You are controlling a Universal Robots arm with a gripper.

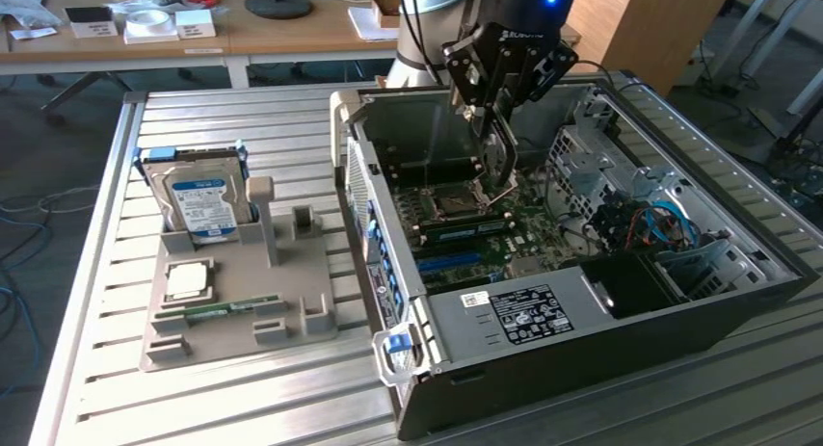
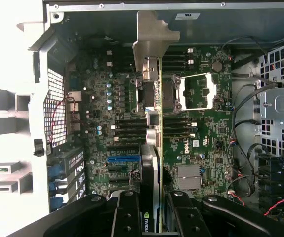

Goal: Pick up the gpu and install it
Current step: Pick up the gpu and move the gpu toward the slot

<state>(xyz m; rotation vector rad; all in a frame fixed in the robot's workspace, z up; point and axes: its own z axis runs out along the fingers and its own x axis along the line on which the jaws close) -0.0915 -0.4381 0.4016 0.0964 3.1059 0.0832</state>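
Closest to the wrist camera, the black two-fingered gripper [image 2: 151, 210] is closed narrowly on the thin, flat, dark-boarded gpu [image 2: 149, 168]. It clamps the card edge-on at one end, so the card runs straight out from between the fingers to its silvery metal bracket [image 2: 154, 34] at the far end. Beyond it lies the green motherboard [image 2: 201, 143] inside the open black metal computer case [image 1: 579, 340], the gpu [image 1: 504, 162] hanging upright below the gripper [image 1: 495, 109] over the board's socket area. Well apart, at the exterior view's left, a grey plastic tray [image 1: 238, 292] holds an upright silver hard drive [image 1: 199, 200] with a blue-white label.
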